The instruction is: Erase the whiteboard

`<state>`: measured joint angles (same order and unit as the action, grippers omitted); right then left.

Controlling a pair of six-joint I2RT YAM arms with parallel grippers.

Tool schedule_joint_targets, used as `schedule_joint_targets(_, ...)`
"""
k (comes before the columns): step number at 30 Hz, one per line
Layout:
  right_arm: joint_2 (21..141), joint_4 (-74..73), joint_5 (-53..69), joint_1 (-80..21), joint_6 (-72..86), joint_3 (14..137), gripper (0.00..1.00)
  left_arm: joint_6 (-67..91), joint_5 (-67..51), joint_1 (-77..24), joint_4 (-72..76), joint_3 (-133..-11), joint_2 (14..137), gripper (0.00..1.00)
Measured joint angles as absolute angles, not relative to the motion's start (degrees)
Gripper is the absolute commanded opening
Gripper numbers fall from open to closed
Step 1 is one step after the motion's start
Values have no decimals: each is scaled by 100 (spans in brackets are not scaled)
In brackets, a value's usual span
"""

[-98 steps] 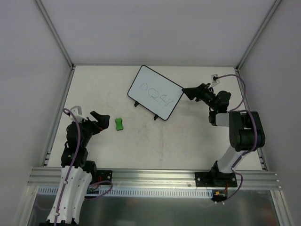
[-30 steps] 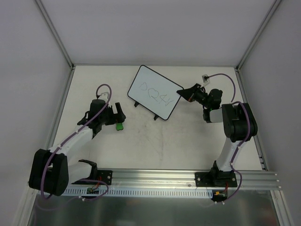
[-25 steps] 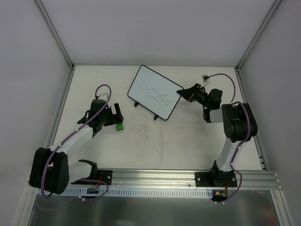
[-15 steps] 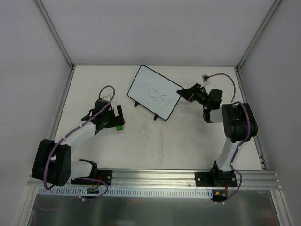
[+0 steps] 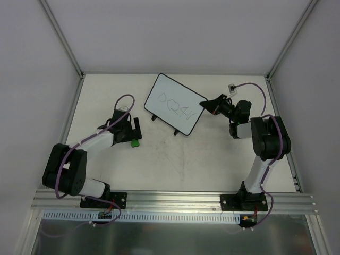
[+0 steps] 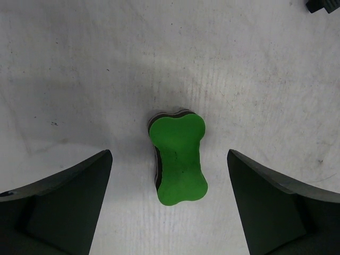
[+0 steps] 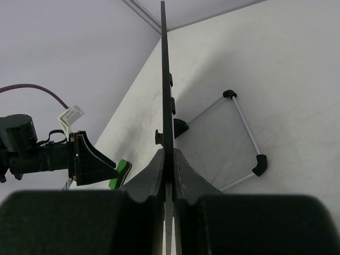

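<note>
The whiteboard (image 5: 175,104) stands tilted at the back of the table, with faint pen scribbles on its face. My right gripper (image 5: 204,106) is shut on its right edge. In the right wrist view the whiteboard (image 7: 163,79) shows edge-on, clamped between the two fingers (image 7: 154,170). A small green eraser block (image 6: 178,156) lies flat on the table between the spread fingers of my left gripper (image 6: 169,155), which is open and touches it on neither side. From above, the eraser (image 5: 135,142) peeks out just under the left gripper (image 5: 131,134).
The whiteboard's wire stand with black feet (image 7: 258,163) rests on the table behind it. One black foot (image 6: 320,5) shows at the top right of the left wrist view. White walls (image 5: 32,79) close in the table, and a metal rail (image 5: 175,199) runs along the front.
My left arm has stretched out and carried its gripper to the right, down over the green eraser. The right gripper and the whiteboard have stayed put over the last second.
</note>
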<state>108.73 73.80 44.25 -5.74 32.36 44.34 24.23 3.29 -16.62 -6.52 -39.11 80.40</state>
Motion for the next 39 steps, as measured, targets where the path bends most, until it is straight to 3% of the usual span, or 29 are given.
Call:
schedule_joint_targets(10,10873,7380,4425,-572,3238,4434,0,2471,676,-1944,-655,-4069,8399,71)
schedule_joint_targets(16,10873,7378,4425,-572,3240,4434,0,2526,891,-2056,-687,-4169,8521,42)
schedule_joint_targets(22,10873,7376,4425,-554,3242,4434,0,2508,1278,-2342,-851,-4466,8794,38)
schedule_joint_targets(30,10873,7367,4425,-541,3258,4434,0,2539,1557,-2475,-1041,-4665,8969,40)
schedule_joint_targets(31,10873,7367,4425,-541,3258,4434,0,2554,1577,-2482,-1066,-4694,9002,37)
schedule_joint_targets(32,10873,7367,4425,-539,3260,4434,0,2578,1594,-2488,-1094,-4718,9028,26)
schedule_joint_targets(36,10873,7365,4425,-539,3262,4434,0,2626,1706,-2532,-1149,-4805,9074,0)
schedule_joint_targets(39,10873,7365,4425,-537,3267,4434,0,2602,1710,-2552,-1168,-4818,9061,0)
